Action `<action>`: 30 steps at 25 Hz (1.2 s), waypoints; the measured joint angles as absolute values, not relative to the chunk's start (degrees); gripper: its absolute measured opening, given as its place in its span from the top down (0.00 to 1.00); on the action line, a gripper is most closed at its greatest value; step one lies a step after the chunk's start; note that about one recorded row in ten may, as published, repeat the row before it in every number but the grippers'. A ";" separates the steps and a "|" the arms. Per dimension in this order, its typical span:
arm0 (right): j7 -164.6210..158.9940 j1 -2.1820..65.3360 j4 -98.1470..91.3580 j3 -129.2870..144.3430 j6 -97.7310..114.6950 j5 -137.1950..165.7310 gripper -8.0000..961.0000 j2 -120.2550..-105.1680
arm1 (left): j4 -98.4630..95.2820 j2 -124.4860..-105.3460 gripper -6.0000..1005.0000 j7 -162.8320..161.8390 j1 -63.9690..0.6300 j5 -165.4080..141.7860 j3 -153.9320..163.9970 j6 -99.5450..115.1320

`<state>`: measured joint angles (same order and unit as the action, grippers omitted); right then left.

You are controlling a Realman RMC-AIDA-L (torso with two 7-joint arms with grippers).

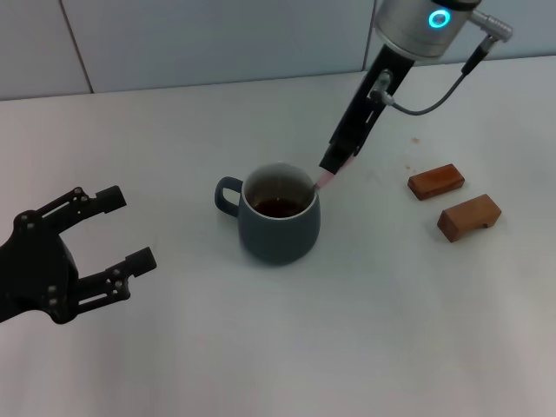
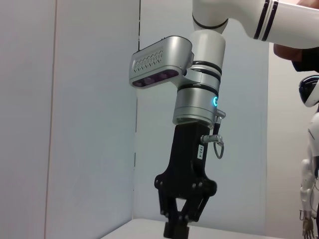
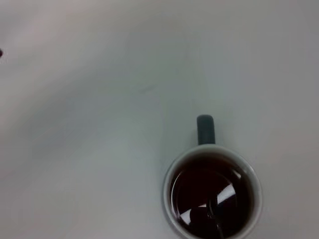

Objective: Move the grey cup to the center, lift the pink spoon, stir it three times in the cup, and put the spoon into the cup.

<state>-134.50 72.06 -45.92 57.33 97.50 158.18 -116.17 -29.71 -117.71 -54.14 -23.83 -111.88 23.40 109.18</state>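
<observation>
The grey cup (image 1: pixel 278 219) stands upright in the middle of the table, its handle to the left, with dark brown liquid inside. It also shows in the right wrist view (image 3: pixel 213 195). My right gripper (image 1: pixel 334 165) hangs over the cup's right rim, shut on the pink spoon (image 1: pixel 325 180). The spoon's pink handle slants down into the cup; its bowl (image 3: pixel 215 219) is under the liquid. The right gripper also shows in the left wrist view (image 2: pixel 177 230). My left gripper (image 1: pixel 130 230) is open and empty at the left, well apart from the cup.
Two brown wooden rest blocks (image 1: pixel 436 181) (image 1: pixel 469 216) lie to the right of the cup. The white table (image 1: pixel 347 347) ends at a tiled wall at the back.
</observation>
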 joint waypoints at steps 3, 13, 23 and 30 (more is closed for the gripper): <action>-134.83 72.07 -45.78 57.33 96.90 158.39 0.88 -116.28 | -29.71 -117.71 0.17 -54.14 -23.83 -111.88 23.40 109.18; -134.16 71.36 -44.67 57.30 93.40 158.16 0.88 -117.12 | -29.71 -117.72 0.17 -54.14 -24.13 -111.79 23.44 109.29; -124.97 51.63 -66.06 57.06 86.37 135.52 0.52 -118.99 | -29.71 -117.52 0.17 -54.55 -24.17 -111.79 23.42 108.80; -104.35 30.91 -64.81 51.72 85.16 107.68 0.47 -117.20 | -29.72 -115.29 0.17 -61.57 -27.53 -112.83 24.43 105.93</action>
<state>-104.35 30.91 -64.81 51.73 85.16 107.68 -117.20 -29.72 -115.29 -61.57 -27.53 -112.83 24.43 105.93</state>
